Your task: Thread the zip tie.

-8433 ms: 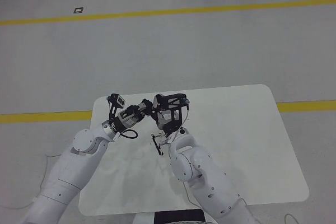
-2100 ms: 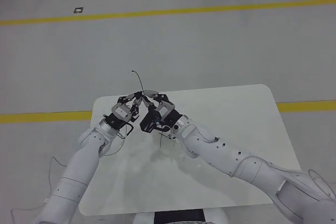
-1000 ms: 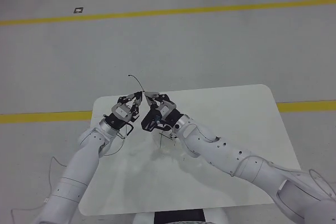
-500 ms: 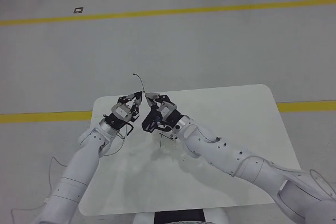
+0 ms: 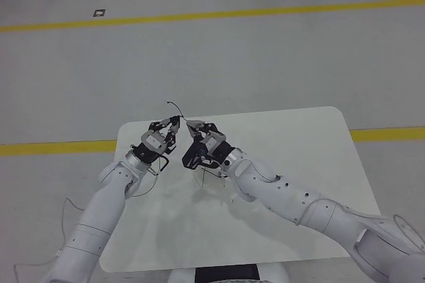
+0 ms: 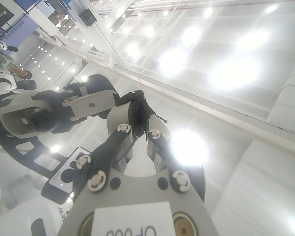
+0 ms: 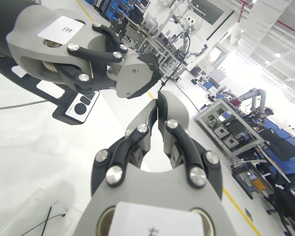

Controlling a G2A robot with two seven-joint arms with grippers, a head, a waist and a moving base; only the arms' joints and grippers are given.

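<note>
Your left gripper (image 5: 174,126) and right gripper (image 5: 190,127) were poised tip to tip in the air over the far left part of the white table (image 5: 304,177), each clamped shut on the thin black zip tie (image 5: 173,106), whose free end curved up past the table's far edge.

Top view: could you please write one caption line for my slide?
Left gripper and right gripper meet near the table's far edge, both shut on a black zip tie.

Two claws (image 6: 138,108) (image 7: 157,104) — one held zip tie (image 6: 163,120)
</note>
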